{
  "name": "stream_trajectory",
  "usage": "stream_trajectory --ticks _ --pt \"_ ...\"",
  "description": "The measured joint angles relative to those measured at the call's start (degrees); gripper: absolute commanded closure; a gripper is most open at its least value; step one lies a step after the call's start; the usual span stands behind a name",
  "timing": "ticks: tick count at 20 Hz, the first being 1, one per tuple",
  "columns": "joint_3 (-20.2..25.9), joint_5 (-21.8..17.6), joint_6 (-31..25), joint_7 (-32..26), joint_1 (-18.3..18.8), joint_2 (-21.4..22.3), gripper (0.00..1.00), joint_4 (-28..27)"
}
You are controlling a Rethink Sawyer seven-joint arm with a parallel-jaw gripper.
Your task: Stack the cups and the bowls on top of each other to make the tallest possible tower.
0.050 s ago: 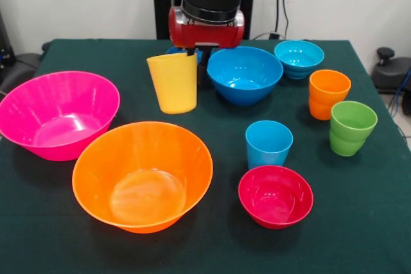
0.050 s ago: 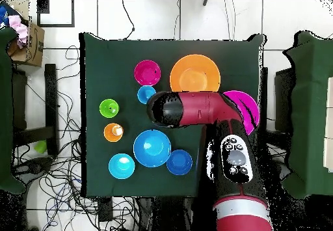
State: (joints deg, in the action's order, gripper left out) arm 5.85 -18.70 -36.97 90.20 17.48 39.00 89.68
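Robot gripper (image 1: 192,52) pinches the tilted yellow cup's (image 1: 173,83) rim.
Best centred above large orange bowl (image 1: 142,174) before release.

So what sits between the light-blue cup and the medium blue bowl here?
Nothing: in the front view only bare green table cloth separates the light-blue cup from the medium blue bowl. The overhead view agrees.
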Motion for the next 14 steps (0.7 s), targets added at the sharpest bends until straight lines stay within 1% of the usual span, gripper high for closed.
stream_trajectory --ticks 3,11,14 --pt "0.53 -0.52 -0.01 0.0 0.16 -0.36 1.0 -1.32" --pt "1.91 -1.8 -0.01 0.0 1.2 -3.4 1.0 -6.26" --pt "3.18 -2.6 -0.11 0.0 2.68 -4.81 1.0 -8.35"
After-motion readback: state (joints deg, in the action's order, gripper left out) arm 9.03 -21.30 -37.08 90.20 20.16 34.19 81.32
